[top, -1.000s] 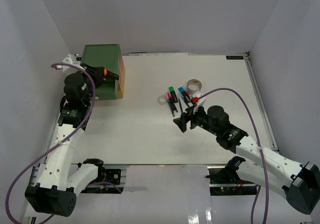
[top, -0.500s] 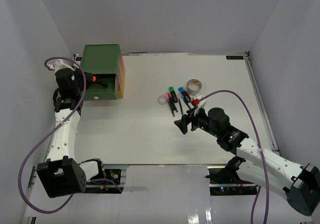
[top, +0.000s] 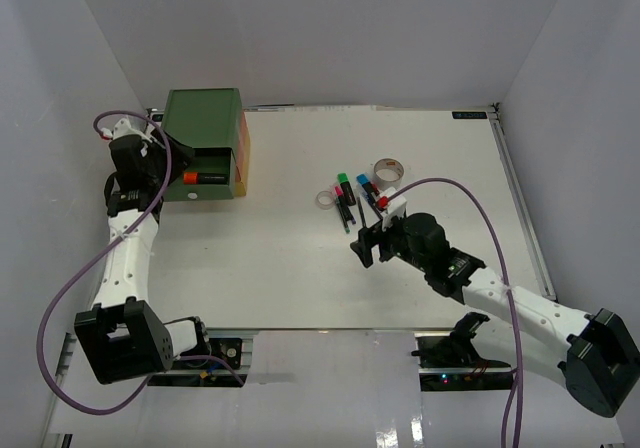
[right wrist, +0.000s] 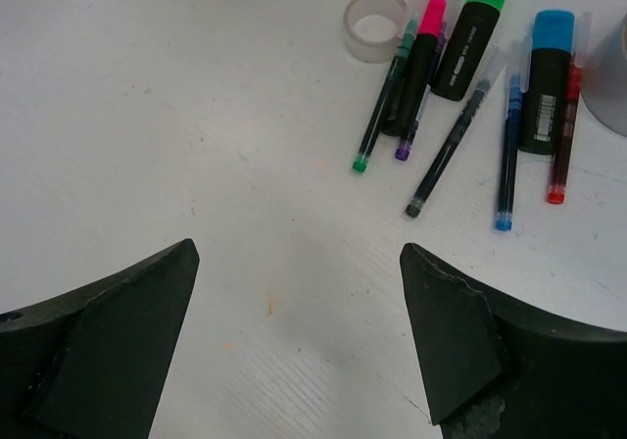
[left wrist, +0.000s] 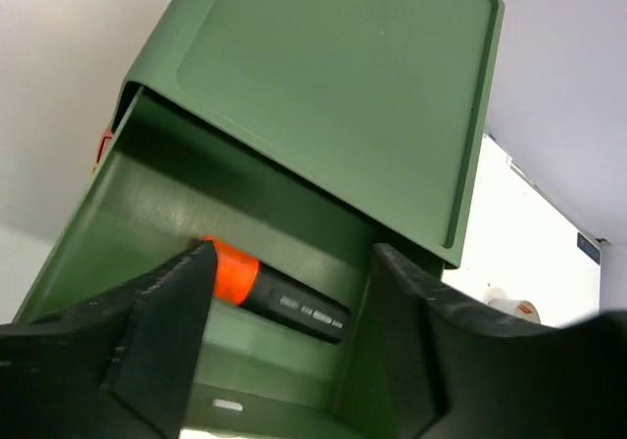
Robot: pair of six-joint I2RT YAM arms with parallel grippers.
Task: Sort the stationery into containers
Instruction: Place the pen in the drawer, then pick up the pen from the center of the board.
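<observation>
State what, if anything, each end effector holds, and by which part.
Nothing is held. The left end effector is open over the orange-capped marker in the green drawer; the right end effector is open.

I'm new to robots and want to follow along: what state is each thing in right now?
Green drawer: pulled open.
Orange-capped marker: cap on, lying inside that drawer.
Left gripper: open, empty.
Right gripper: open, empty, above the table.
Green marker, pink marker, blue marker: capped, lying on the table.
Tape ring: lying flat.

Orange-capped black marker (left wrist: pixel 279 295), green drawer (left wrist: pixel 132 209)
</observation>
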